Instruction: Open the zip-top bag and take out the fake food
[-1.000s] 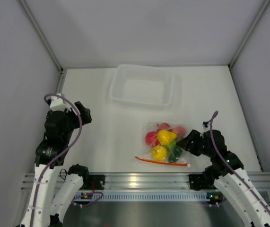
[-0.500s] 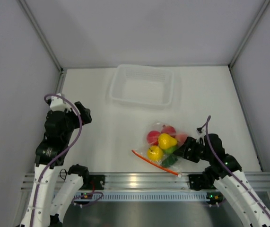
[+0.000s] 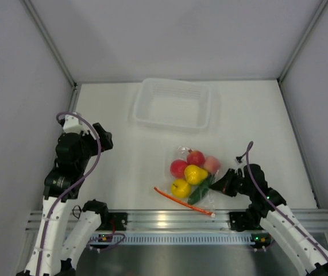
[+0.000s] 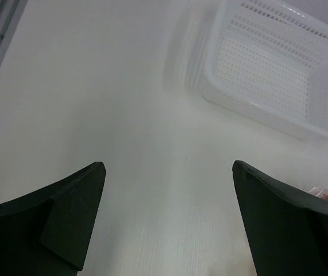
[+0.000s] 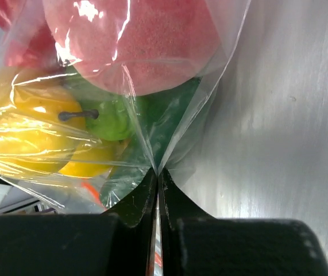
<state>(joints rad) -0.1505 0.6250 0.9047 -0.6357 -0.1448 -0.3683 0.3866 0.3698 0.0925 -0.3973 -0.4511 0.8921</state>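
The zip-top bag lies on the white table at centre right, with its orange-red zip strip along the near edge. Inside it is the fake food: two red fruits, two yellow ones, a pink one and a dark green cucumber. My right gripper is shut on the bag's right corner. In the right wrist view the jaws pinch a fold of clear plastic in front of the pink fruit and a light-green one. My left gripper hangs open at the far left, holding nothing.
A translucent white basket stands at the back centre, just beyond the bag; its perforated wall shows in the left wrist view. The aluminium rail runs along the near edge. Grey walls close in both sides.
My right gripper has gone from part open to shut on the bag's corner and pushed left. The bag has slid left and turned, its zip strip swinging. The left arm barely moved.
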